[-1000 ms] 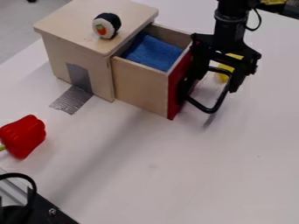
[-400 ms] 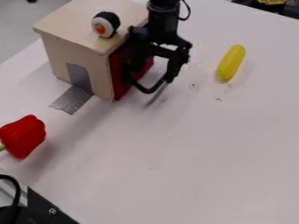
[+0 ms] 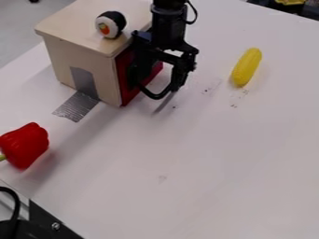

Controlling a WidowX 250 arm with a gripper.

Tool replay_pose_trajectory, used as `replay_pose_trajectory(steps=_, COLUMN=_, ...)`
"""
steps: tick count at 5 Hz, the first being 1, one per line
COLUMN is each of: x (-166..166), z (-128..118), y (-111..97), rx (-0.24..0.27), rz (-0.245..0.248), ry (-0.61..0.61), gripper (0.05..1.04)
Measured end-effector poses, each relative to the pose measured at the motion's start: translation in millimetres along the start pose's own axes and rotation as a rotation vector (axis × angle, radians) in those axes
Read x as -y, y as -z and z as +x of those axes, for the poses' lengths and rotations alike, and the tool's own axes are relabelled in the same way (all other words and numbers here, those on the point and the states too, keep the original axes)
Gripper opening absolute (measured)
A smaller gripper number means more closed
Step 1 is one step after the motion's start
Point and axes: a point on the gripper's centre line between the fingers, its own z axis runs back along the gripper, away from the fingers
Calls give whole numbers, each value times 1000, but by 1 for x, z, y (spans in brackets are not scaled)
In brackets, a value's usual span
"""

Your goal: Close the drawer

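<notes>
Camera view, drawer: the red drawer front [image 3: 127,79] lies flush against the wooden cabinet [image 3: 81,51], its drawer shut; it sits just behind and beside the gripper [image 3: 153,87], which partly covers it.
Gripper: hangs low before that red face; how far open it is, and whether it has hold of anything, cannot be told.
Cabinet top: sushi roll [image 3: 110,24].
Cabinet side: grey tape [image 3: 77,106] running down onto the table [image 3: 205,177].
Table: yellow corn [image 3: 246,67] and red bell pepper [image 3: 25,145], well apart.
</notes>
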Motion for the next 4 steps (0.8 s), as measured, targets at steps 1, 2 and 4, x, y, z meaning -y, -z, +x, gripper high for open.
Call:
replay_pose_trajectory(steps=1, x=11, z=-9, y=-22, rx=55, rz=-60, ry=19, gripper=999)
replay_pose_trajectory(steps=2, x=29, z=-10, y=-65, rx=188, rz=-60, ry=48, gripper=999)
replay_pose_trajectory(steps=4, x=39, z=-15, y=-62, rx=162, rz=-46, ry=42, gripper=999)
